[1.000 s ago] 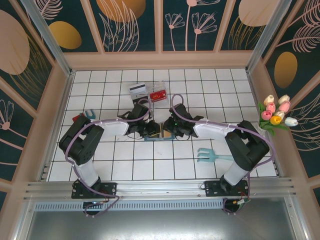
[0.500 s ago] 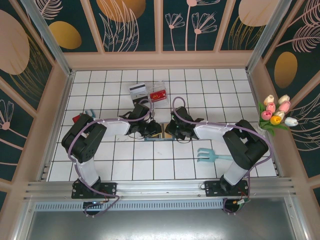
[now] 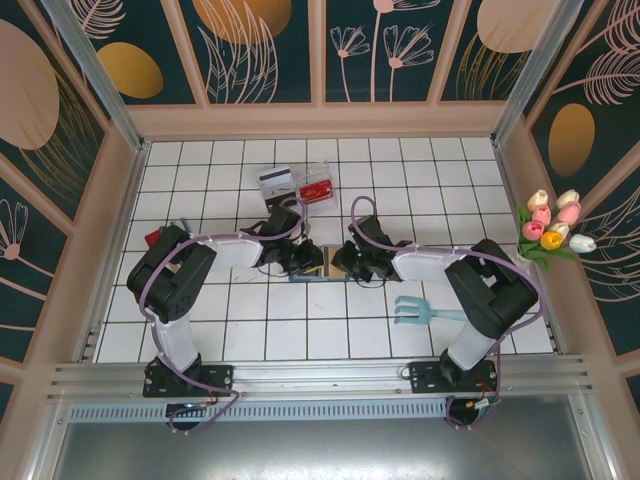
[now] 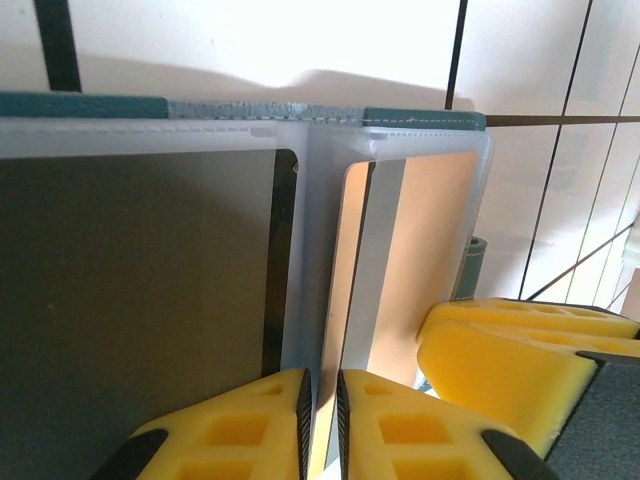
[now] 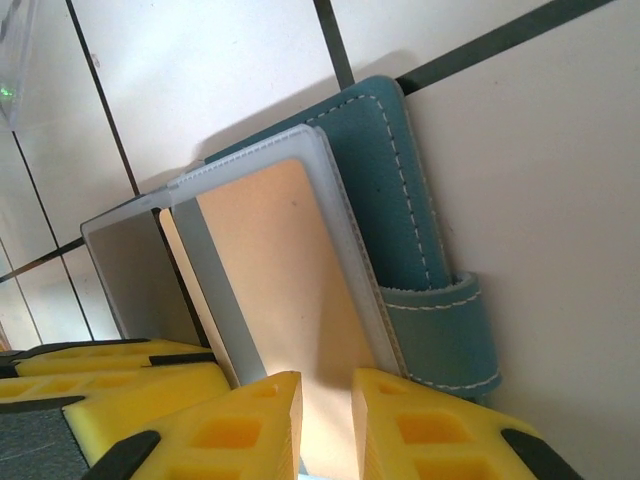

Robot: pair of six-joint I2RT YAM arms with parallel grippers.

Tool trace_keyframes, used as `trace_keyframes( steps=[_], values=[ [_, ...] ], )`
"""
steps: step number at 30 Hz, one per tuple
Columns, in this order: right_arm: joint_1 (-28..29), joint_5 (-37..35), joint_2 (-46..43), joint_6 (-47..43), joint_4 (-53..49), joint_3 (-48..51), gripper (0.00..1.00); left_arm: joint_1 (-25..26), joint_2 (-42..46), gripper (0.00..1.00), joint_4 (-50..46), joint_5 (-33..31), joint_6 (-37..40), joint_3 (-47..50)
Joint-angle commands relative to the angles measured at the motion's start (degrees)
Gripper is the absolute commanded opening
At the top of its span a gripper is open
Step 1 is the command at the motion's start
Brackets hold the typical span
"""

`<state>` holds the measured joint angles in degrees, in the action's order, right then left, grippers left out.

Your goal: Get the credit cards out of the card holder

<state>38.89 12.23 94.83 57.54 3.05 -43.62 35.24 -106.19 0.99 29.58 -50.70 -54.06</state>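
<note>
Fork toy [image 3: 425, 312] near card holder [image 3: 318, 262]

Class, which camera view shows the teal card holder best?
Right wrist: the card holder shows its stitched teal cover, strap loop and clear sleeves close up. Left wrist gives its teal top edge and sleeves; top external, a tiny teal sliver.

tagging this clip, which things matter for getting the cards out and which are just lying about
Job: card holder; gold card and dark card in its sleeves; red card, out of it.
Lying about: striped white card; fork toy; tulips.
</note>
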Motion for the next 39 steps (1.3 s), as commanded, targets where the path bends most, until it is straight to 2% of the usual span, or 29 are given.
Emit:
trace_keyframes(
  steps=[1, 11, 22, 31, 39],
  values=[
    [-0.5, 1.8, 0.3, 1.0, 1.0, 1.4, 0.22, -0.1, -1.7, 0.19, -1.4, -0.1, 0.8, -0.5],
    [-0.8, 3.5, 1.6, 1.2, 2.3, 1.3, 0.22, 0.0, -1.1, 0.18, 0.2, 0.6, 1.8, -0.5],
    [-1.1, 2.3, 1.5, 1.0, 0.8, 1.3, 0.22, -0.2, 0.8, 0.11, -1.6, -1.1, 4.2, -0.5],
    [-1.3, 1.4, 1.3, 0.9, -0.3, 1.4, 0.22, -0.4, 2.3, 0.00, -3.1, -2.2, 6.2, -0.7],
    [-2.0, 1.2, 0.4, 0.3, -0.7, 1.8, 0.22, -1.1, 3.7, 0.00, -6.8, -5.3, 8.5, -0.8]
  ],
)
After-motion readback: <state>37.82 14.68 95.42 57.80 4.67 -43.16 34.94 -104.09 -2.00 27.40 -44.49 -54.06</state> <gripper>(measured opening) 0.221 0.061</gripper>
